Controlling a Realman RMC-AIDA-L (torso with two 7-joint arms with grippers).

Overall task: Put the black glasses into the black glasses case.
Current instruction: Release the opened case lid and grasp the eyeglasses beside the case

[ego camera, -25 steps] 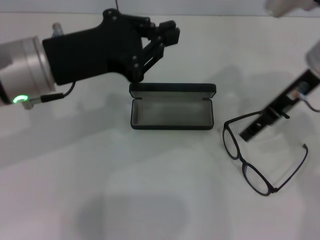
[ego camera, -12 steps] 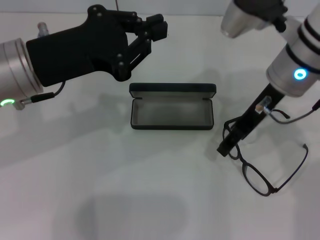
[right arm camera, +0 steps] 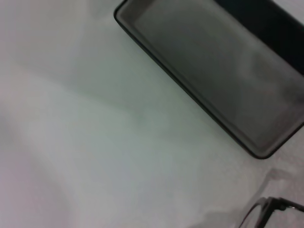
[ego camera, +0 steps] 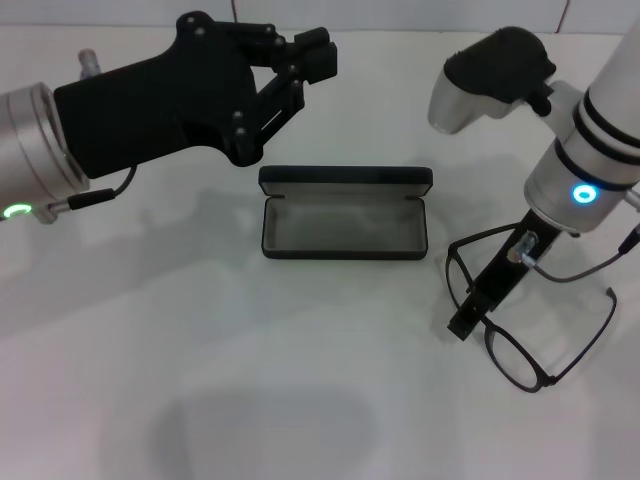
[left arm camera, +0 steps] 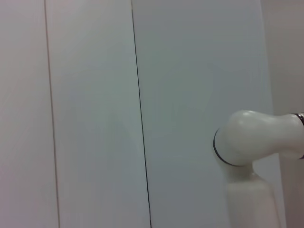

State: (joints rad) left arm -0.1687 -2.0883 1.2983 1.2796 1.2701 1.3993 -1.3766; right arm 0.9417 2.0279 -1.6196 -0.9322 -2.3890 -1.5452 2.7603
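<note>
The black glasses [ego camera: 520,345] lie unfolded on the white table at the right, lenses toward the case and temple arms spread. A corner of their frame [right arm camera: 268,210] shows in the right wrist view. The black glasses case [ego camera: 343,228] lies open at the centre, grey lining up and lid standing at its far side; it also shows at the upper right of the right wrist view [right arm camera: 218,80]. My right gripper [ego camera: 462,322] slants down over the glasses, its tip by the lens nearest the case. My left gripper [ego camera: 318,58] hovers beyond the case's left end, fingers together and empty.
The white tabletop [ego camera: 250,400] stretches bare in front of the case. The right arm's white elbow [ego camera: 495,75] looms above the table's right side. The left wrist view shows only wall panels and a white arm joint [left arm camera: 251,142].
The right arm has swung in over the table and its gripper has come down across the glasses. The left gripper has drifted slightly left. Case and glasses have not moved.
</note>
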